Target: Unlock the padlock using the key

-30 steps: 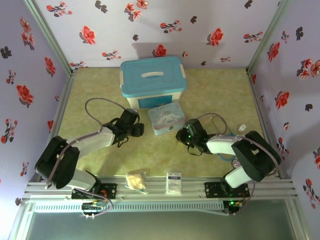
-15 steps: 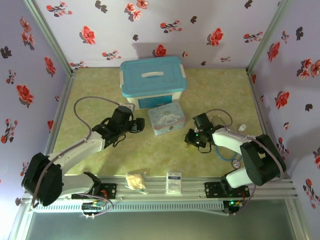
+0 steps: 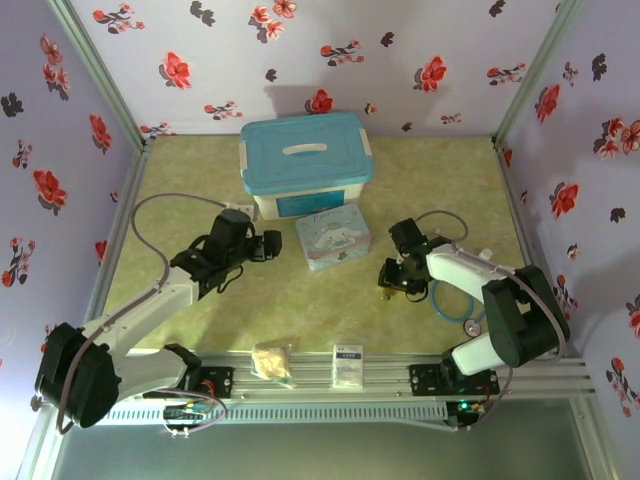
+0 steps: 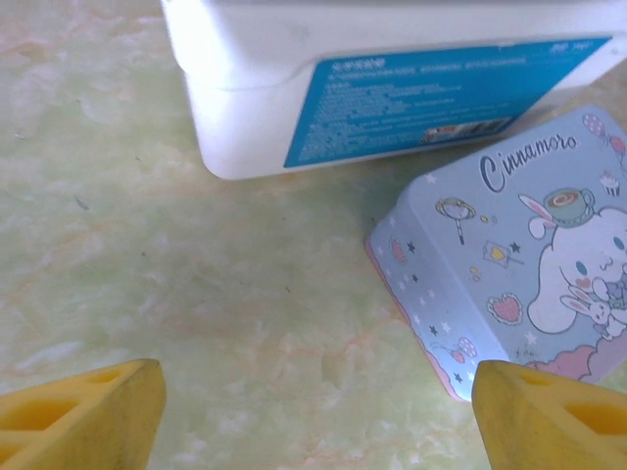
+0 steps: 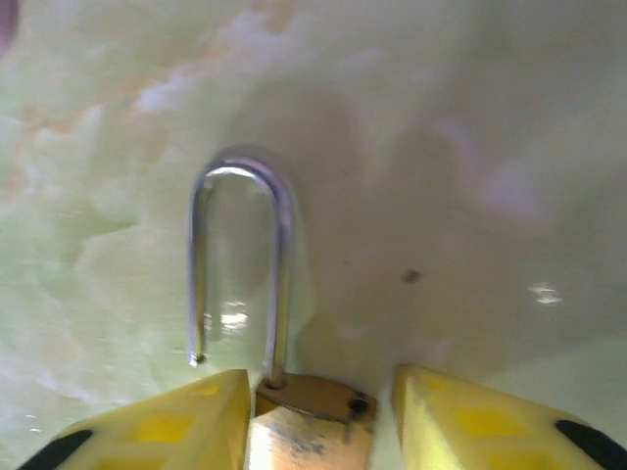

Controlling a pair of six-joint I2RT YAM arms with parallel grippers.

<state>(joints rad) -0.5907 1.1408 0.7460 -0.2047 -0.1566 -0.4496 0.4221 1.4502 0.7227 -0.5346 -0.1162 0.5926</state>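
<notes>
Right gripper (image 5: 318,377) was seen parted astride the tiny brass padlock (image 5: 309,431) with silver shackle (image 5: 240,171), unclamped. Brushed by a finger (image 5: 460,421), it could be dragged aside.

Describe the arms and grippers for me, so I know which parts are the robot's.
Both arms, left arm and right arm, have white links with black joints and a thin grey cable looping off each wrist. The left gripper and right gripper have blunt yellow fingers; the right pair carry black marks near the base.
</notes>
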